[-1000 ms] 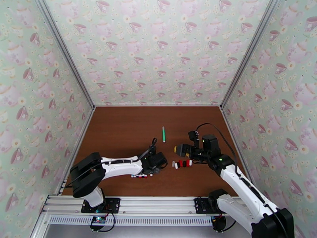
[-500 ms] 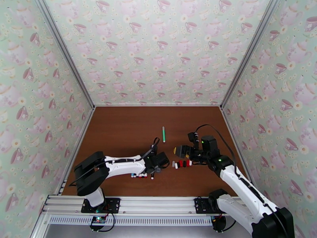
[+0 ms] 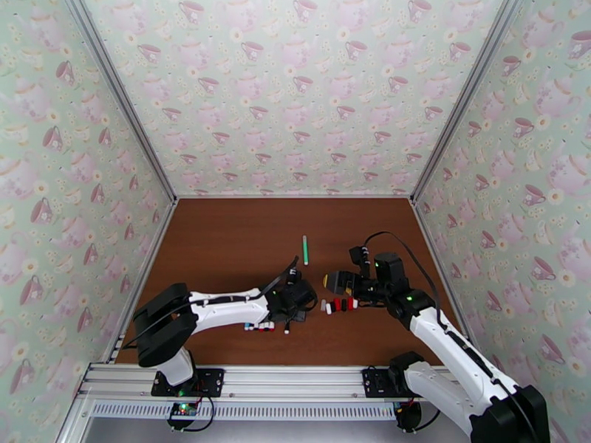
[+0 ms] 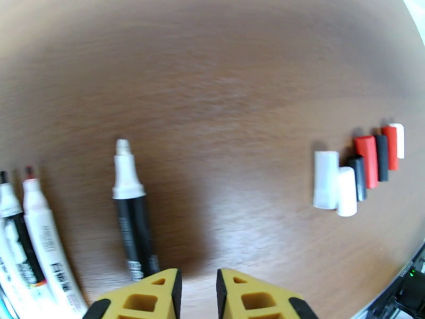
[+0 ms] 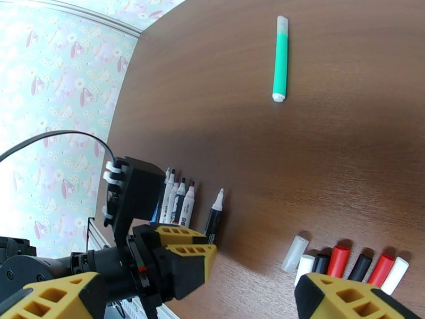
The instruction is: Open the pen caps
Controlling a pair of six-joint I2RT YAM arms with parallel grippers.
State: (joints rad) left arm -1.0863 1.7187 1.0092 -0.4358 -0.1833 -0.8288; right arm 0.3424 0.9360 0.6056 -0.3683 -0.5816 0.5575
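Note:
Several pen caps point(image 3: 340, 305) in white, black and red lie in a short row, seen close in the left wrist view point(image 4: 361, 166) and in the right wrist view point(image 5: 345, 264). Uncapped pens point(image 3: 258, 327) lie side by side near the front edge point(image 5: 178, 200). One black-barrelled pen point(image 4: 130, 208) lies apart to their right, tip bare. A green pen point(image 3: 304, 249) lies farther back, cap on. My left gripper point(image 3: 297, 304) hovers low between pens and caps, its jaws a narrow gap apart with nothing in them point(image 4: 197, 293). My right gripper point(image 3: 336, 278) hangs wide open above the caps.
The brown table point(image 3: 221, 238) is walled by teacup-patterned panels on three sides. An aluminium rail point(image 3: 258, 393) runs along the near edge. Bare wood lies behind the green pen and to the left of the pens.
My left gripper has moved right and a little back from the pen row, leaving the black-barrelled pen lying on the table. The right arm has barely shifted.

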